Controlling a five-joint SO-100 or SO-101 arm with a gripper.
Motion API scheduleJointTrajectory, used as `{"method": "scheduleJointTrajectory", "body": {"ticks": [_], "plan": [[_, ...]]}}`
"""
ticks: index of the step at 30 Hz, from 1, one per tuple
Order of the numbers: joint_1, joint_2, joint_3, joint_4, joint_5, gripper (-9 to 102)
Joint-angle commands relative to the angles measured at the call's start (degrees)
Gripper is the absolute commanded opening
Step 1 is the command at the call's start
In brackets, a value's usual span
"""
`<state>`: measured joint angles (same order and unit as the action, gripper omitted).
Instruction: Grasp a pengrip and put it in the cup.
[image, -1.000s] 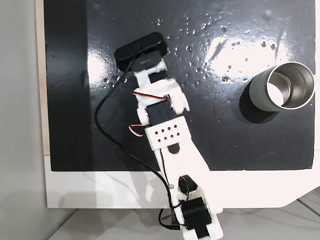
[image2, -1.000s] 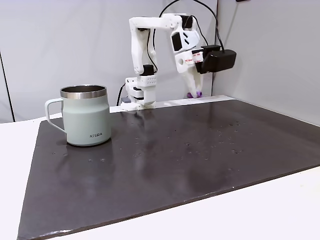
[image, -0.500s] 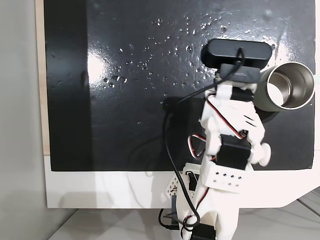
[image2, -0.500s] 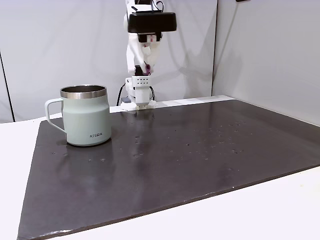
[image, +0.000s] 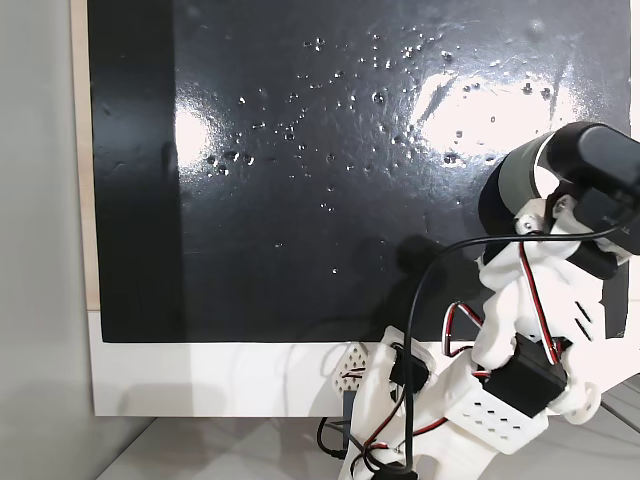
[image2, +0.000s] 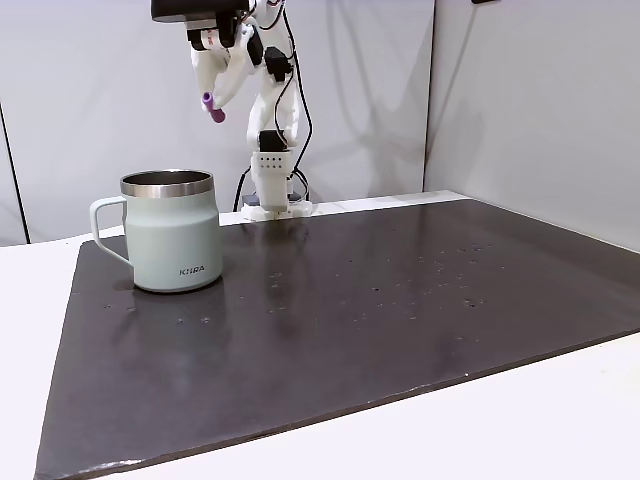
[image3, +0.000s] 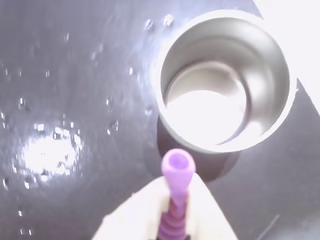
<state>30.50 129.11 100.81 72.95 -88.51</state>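
The cup (image2: 172, 232) bears small dark lettering reading roughly "KIIRA" low on its grey-green side.

Pengrip (image3: 176, 186) showing light purple, ribbed, poking out ahead of white gripper (image3: 170, 210) fingers. Cup (image2: 172, 232) wearing pale grey-green outside, small dark lettering low on wall; inside gleaming bare steel ahead of gripper tip in wrist view. Mat (image: 300, 180) under tool looking glossy black, speckled with pale spots, glaring white. Arm (image: 520, 350) showing white, black motors, red-black-white wires.
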Motion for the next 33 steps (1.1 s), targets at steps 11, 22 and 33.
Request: {"method": "scheduleJointTrajectory", "body": {"ticks": [11, 22, 33], "plan": [[3.2, -4.0, -1.5, -17.0, 5.2, 0], [5.3, -0.4, 12.3, -29.4, 1.7, 0], [6.1, 1.1, 18.7, -35.4, 0.4, 0]]}}
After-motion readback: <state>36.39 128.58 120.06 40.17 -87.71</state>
